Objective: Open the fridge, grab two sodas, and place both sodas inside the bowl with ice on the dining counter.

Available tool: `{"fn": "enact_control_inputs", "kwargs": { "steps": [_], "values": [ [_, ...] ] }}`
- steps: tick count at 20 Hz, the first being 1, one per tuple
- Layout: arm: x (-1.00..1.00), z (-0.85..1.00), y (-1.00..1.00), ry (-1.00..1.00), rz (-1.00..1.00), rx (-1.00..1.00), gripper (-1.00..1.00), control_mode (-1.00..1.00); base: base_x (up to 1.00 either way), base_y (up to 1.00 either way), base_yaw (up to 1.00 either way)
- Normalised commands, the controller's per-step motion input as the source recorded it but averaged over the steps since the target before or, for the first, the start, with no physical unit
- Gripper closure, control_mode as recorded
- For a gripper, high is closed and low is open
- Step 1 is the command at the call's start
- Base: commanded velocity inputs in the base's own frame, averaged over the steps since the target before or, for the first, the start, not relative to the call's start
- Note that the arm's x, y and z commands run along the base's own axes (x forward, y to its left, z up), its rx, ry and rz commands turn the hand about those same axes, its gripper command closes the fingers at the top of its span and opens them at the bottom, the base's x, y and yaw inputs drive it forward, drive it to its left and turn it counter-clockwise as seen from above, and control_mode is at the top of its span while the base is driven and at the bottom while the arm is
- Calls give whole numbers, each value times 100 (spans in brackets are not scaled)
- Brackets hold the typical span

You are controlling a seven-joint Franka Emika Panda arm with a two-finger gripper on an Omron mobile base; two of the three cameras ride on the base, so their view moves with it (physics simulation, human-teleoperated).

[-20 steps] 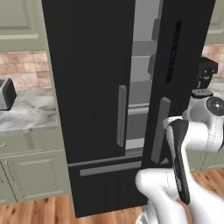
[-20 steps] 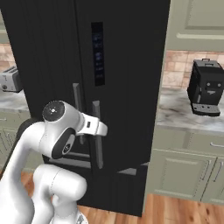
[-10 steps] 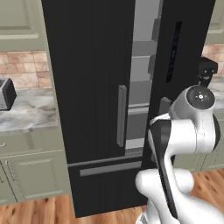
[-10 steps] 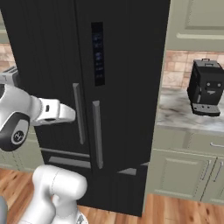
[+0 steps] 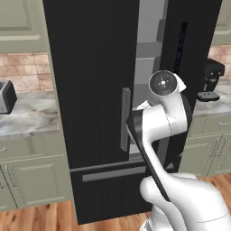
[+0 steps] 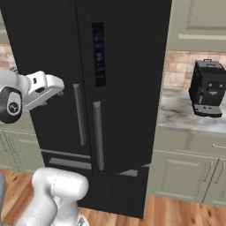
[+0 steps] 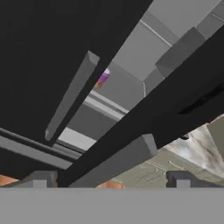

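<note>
So the fridge (image 5: 90,90) is sitting right in front of the robot, big black two-door unit between pale green cabinets (image 5: 31,180). From the left base view its right door is swung partway out, and through the gap you can see the light grey shelves (image 5: 146,67) inside. The left door's grey handle (image 5: 125,119) runs vertically just beside the arm's elbow. In the right base view both long handles (image 6: 97,134) sit side by side near the middle of the fridge front, with the dark control panel (image 6: 99,54) above them and the bottom drawer (image 6: 70,164) below.

The hand (image 7: 110,180) is up close to the opening. In the hand view the two dark fingertips (image 7: 40,178) poke up at the bottom edge, well apart, with nothing between them, so it's spread wide and holding nothing. That view is rolled over, so the door handles cross it as slanted grey bars and the grey interior shows between the black door edges. There's a little pink/magenta bit (image 7: 102,78) peeking out past the edge of one handle, which looks like the pink soda on a shelf, but it's too small to say much more. Can't make out the blue one.

Off to the sides: a black coffee machine (image 6: 207,88) on the marble tabletop (image 6: 190,114) right of the fridge, and a toaster (image 5: 6,96) on the left one.
</note>
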Motion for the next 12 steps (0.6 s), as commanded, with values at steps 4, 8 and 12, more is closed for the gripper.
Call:
{"fn": "enact_control_inputs", "kwargs": {
  "steps": [4,8,12],
  "values": [
    [94,0,2,0,13,-15,-100,-100,0,0,0],
    [89,0,14,8,5,-16,-100,-100,0,0,0],
    [90,0,14,8,0,-17,-100,-100,0,0,0]
  ]
}}
